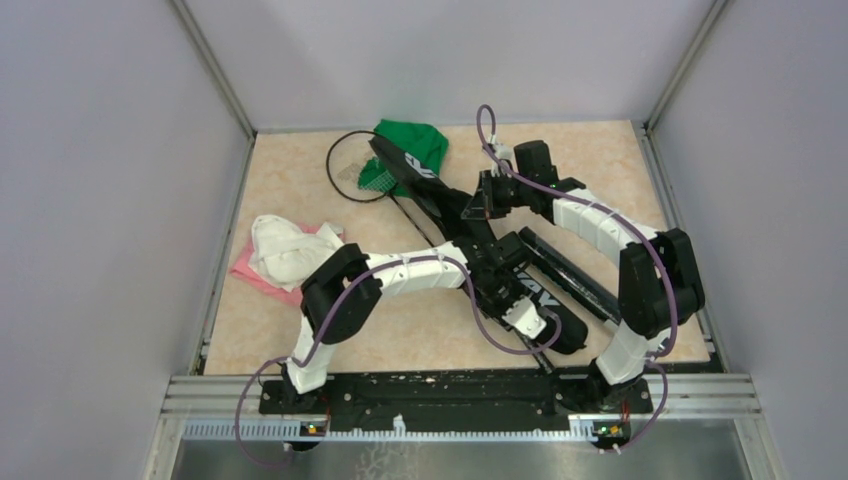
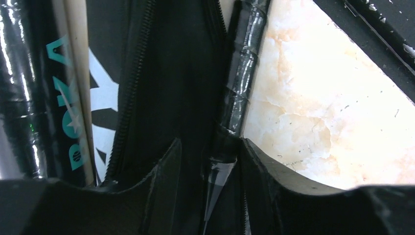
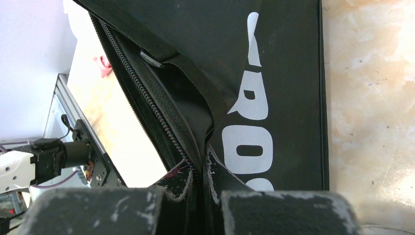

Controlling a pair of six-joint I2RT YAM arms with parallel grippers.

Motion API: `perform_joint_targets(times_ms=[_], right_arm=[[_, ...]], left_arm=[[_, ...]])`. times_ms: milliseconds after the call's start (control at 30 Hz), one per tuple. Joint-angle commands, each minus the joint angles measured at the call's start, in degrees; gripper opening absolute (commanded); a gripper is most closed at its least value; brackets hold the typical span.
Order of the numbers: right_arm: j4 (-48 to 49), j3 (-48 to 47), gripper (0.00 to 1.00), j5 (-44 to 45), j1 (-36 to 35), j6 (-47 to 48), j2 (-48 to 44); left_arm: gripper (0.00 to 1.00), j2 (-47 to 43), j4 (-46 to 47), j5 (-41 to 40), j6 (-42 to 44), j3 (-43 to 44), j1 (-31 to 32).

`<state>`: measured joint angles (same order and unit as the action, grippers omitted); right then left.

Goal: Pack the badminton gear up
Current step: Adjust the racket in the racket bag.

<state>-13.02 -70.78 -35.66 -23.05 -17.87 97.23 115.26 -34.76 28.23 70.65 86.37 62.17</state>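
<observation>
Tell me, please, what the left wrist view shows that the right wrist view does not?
Only left wrist: the black tube with teal lettering and a glossy wrapped handle between the fingers of the left gripper. Only right wrist: the right gripper pinching the racket bag by its zipper edge. Both: the bag's zipper, white lettering and the marbled table.

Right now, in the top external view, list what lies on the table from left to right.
White and pink cloths → racket head → green cloth → lettered end of the racket bag.
</observation>
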Motion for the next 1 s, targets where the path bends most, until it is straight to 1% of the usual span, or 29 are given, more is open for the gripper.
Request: perform_joint_targets(times_ms=[0, 167, 267, 367, 500, 633, 800, 967], right_arm=[[0.82, -0.51, 0.0, -0.87, 0.86, 1.18, 0.63], [1.02, -0.02, 0.0, -0.99, 1.07, 1.15, 0.29], [1.14, 0.14, 0.0, -1.08, 1.08, 0.97, 0.03], [1.24, 0.52, 0.0, -0.93, 1.09, 1.16, -0.3], [1.41, 1.07, 0.0, -0.66, 1.08, 1.26, -0.89], [1.41, 1.43, 0.0, -0.57, 1.13, 1.43, -1.44], [2.4, 2.63, 0.0, -0.46, 1.08, 1.11, -2.31], [3.29, 3.67, 0.0, -0.55, 1.08, 0.22, -3.48]], left_arm=[[0.52, 1.56, -2.4, 0.79, 2.97, 3.42, 0.45], [0.47, 2.35, -2.63, 0.53, 3.37, 3.37, 0.67], [0.4, 2.7, -2.8, 0.15, 3.28, 3.28, 0.81], [0.3, 2.57, -3.0, -1.07, 2.47, 3.48, 0.77], [0.11, 1.83, -3.42, -4.35, 0.12, 3.97, 0.76], [0.01, -0.51, -2.34, -5.03, -1.62, 2.12, 0.45], [0.0, -2.99, -0.59, -4.79, -5.14, 1.47, -0.58], [0.0, -5.15, 3.88, -6.42, -8.78, -0.8, -1.17]])
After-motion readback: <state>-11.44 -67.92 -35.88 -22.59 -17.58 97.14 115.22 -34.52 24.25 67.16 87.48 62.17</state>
